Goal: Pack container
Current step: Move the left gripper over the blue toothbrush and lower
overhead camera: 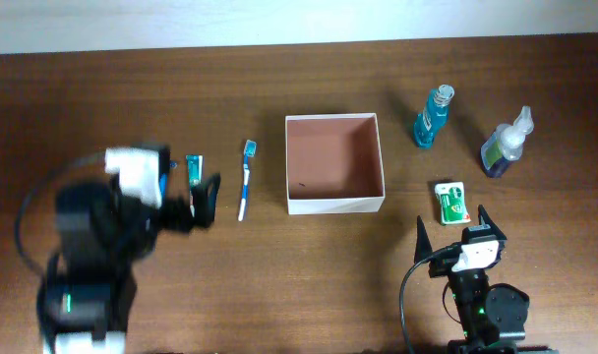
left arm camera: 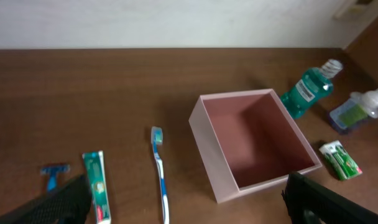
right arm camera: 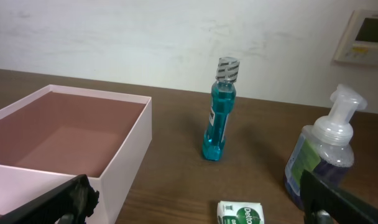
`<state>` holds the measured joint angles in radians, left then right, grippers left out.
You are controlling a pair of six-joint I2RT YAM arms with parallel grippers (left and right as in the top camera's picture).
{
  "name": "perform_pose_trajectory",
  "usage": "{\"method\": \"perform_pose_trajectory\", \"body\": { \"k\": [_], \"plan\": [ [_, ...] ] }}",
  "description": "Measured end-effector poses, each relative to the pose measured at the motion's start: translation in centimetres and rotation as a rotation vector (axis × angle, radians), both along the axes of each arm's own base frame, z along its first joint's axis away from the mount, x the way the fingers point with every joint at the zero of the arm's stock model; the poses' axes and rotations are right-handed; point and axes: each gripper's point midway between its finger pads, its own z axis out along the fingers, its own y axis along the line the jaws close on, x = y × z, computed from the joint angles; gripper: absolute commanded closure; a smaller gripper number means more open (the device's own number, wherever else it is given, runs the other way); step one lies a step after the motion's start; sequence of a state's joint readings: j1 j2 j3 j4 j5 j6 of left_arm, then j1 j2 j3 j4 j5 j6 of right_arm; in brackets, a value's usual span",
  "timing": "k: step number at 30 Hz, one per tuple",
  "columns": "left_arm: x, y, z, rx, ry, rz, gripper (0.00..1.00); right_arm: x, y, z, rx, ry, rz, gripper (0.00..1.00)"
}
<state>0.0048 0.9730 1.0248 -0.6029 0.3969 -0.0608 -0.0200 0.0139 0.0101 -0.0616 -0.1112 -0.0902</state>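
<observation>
The container point(overhead camera: 334, 204) is a square white-walled box with a pinkish-brown floor at the table's middle; it is empty, and also shows in the left wrist view point(left arm camera: 211, 162) and the right wrist view point(right arm camera: 124, 155). A blue toothbrush point(overhead camera: 246, 179) and a green toothpaste tube point(overhead camera: 193, 169) lie left of it. My left gripper point(overhead camera: 206, 202) is open and empty, just left of the toothbrush. A green soap packet point(overhead camera: 451, 202), a teal mouthwash bottle point(overhead camera: 433, 116) and a pump bottle point(overhead camera: 506, 143) stand right of the box. My right gripper point(overhead camera: 454, 229) is open and empty, just in front of the soap.
A blue razor point(left arm camera: 53, 175) lies left of the toothpaste in the left wrist view. A pale wall point(right arm camera: 176, 37) runs behind the table's far edge. A wall thermostat point(right arm camera: 366, 34) shows at the right.
</observation>
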Motion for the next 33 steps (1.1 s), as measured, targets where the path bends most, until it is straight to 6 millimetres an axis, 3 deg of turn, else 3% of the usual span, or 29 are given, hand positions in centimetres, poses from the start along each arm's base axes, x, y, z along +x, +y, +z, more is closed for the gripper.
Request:
{"method": "perform_pose_trajectory", "body": {
  "k": [5,10,17,28,33],
  "plan": [
    [5.0,-1.4,-1.3,-0.054,0.110,-0.077,0.01,0.0,0.0,0.0,0.000,-0.001,0.000,0.02],
    [7.1,-2.7,-5.7,-0.113,0.240,-0.139,0.01,0.0,0.0,0.0,0.000,-0.002,0.000,0.02],
    [6.4,-3.7,-12.2,-0.103,0.478,-0.133,0.01,0.0,0.0,0.0,0.000,-0.001,0.000,0.02],
    [5.7,-4.1,-14.5,0.037,0.579,-0.008,0.01,0.0,0.0,0.0,0.000,-0.001,0.000,0.02],
    [3.9,-4.3,-17.9,0.117,0.731,0.044,0.01,0.0,0.0,0.0,0.000,-0.001,0.000,0.02]
  ]
}}
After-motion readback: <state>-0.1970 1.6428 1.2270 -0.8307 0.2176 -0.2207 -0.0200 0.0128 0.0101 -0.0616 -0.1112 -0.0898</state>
